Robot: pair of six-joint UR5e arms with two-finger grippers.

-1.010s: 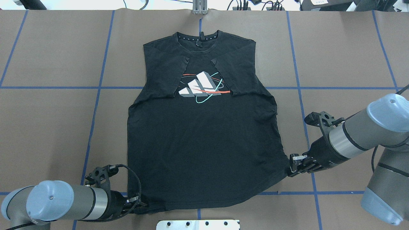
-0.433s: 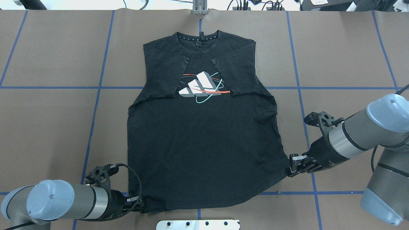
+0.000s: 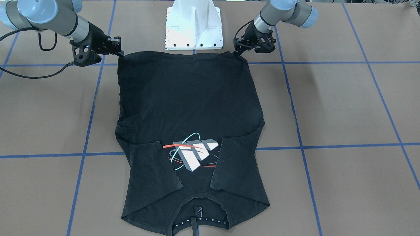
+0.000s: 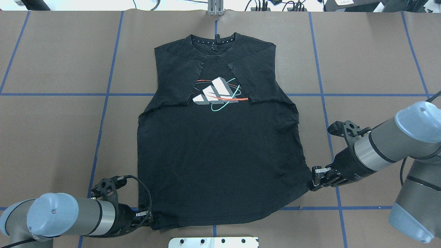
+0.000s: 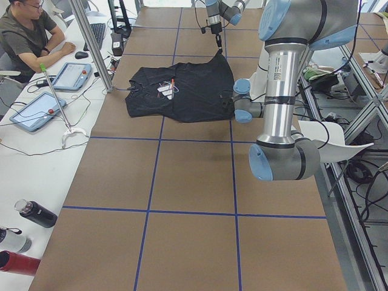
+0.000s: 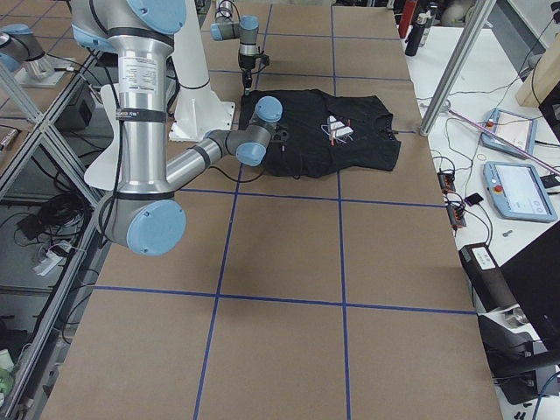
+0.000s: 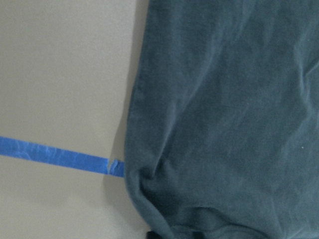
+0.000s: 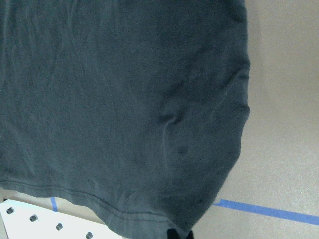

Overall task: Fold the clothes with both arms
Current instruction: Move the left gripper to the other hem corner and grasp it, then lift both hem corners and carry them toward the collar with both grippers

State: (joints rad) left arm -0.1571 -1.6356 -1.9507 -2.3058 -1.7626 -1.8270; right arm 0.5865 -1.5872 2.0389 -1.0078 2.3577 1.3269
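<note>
The black T-shirt [image 4: 220, 155] lies flat and front up on the brown table, collar at the far side. Both sleeves are folded in beside the grey-white logo [image 4: 217, 93]. My left gripper [image 4: 150, 219] is closing on the hem's near left corner; in the front-facing view it [image 3: 237, 51] is at upper right. My right gripper [image 4: 312, 182] is shut on the hem's right corner; in the front-facing view it [image 3: 120, 52] is at upper left. Both wrist views show dark cloth [image 7: 224, 99] [image 8: 124, 99] bunched at the bottom edge.
The white pedestal base [image 3: 194, 26] stands just behind the hem, between the arms. Blue tape lines [image 4: 103, 117] grid the table. A metal bracket [image 4: 215, 8] sits at the far edge. An operator [image 5: 27, 36], tablets and bottles [image 5: 33, 213] are at a side bench.
My left gripper has closed further on the hem corner. The right arm and the shirt have not visibly moved.
</note>
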